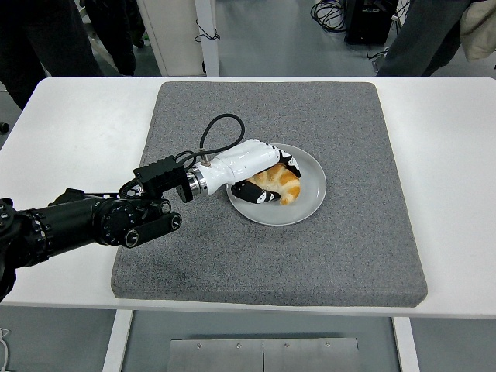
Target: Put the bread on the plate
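left robot hand (260, 172): white shell with black fingertips, reaches in from the left on a black arm, sits over the left and middle of the plate
left robot hand state: fingers curled around the bread, thumb side below it, other fingers wrapped over the top and far side; pinching the bread
fingers (258, 194): black-tipped, the near ones lie on the plate just under the bread
bread (280, 182): golden orange croissant-like piece, lies on the plate about at its middle, partly covered by the hand; only its right and lower part shows
bread contact: looks to rest on the plate surface, cannot tell for sure under the hand
plate (308, 200): round, pale grey-white, lies flat on the mat about at the mat's centre; right edge bare
mat (349, 240): big square grey pad, covers the middle of the worktop, plate and hand both over it
worktop (453, 194): white, bare strips show left, right and near side of the mat
left arm (93, 221): black, jointed, comes from the left edge low over the worktop and the mat's left border
cable (215, 128): black loop rising from the wrist, arcs over the mat behind the hand
right arm: not in view
people (434, 31): dark trouser legs standing at the far side, top left and top right
floor items: black cables (329, 12) on the grey floor beyond the worktop, white post at top centre
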